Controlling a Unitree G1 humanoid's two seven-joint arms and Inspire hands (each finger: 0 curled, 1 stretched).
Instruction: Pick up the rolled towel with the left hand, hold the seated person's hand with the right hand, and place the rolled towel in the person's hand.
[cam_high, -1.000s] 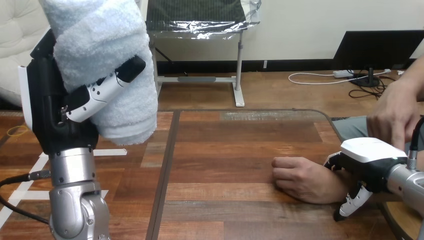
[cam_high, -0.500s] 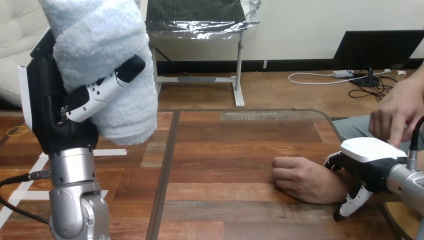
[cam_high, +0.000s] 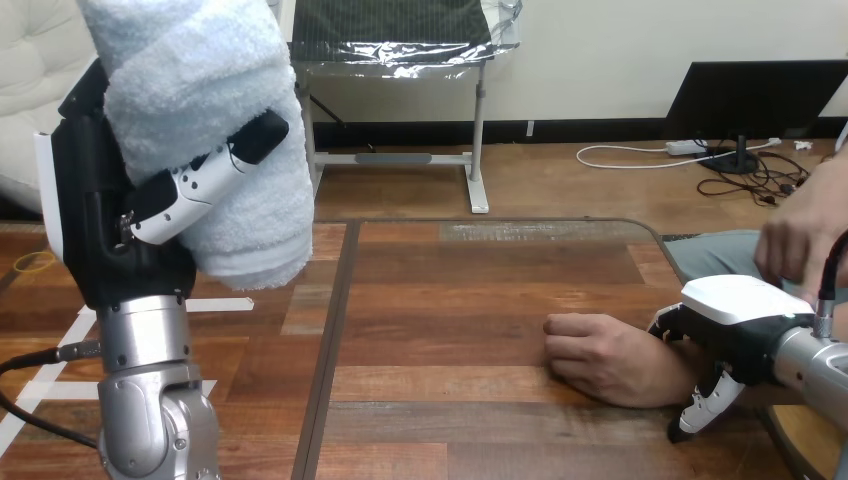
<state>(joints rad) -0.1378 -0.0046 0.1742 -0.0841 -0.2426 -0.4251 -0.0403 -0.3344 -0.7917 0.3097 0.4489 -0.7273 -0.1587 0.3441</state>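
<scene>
Holding high at ten o'clock, the left hand (cam_high: 120, 220) has its fingers and thumb wrapped round the rolled towel (cam_high: 200, 130), which stands upright in the grip, well clear of the counter (cam_high: 450, 300); no shift there over the last second.

At four o'clock the person's hand (cam_high: 605, 355) rests on the counter, knuckles up, fingers loosely folded under, same place as before; the right hand (cam_high: 745, 315) sits over its wrist, fingers (cam_high: 668, 322) curled down the far side and thumb (cam_high: 705, 405) down the near side, so it brackets the wrist in a clasp.

The change: the person's other hand (cam_high: 805, 245), a second ago hovering over the right hand's white shell, has drawn back toward three o'clock and now still has a finger at the shell's rear edge.

Reading: the wrist hold looks settled; the towel is well apart from its target, off at ten o'clock from it; the folded palm faces down, so it probably needs turning or opening before the towel can go in; placement not yet begun.
</scene>
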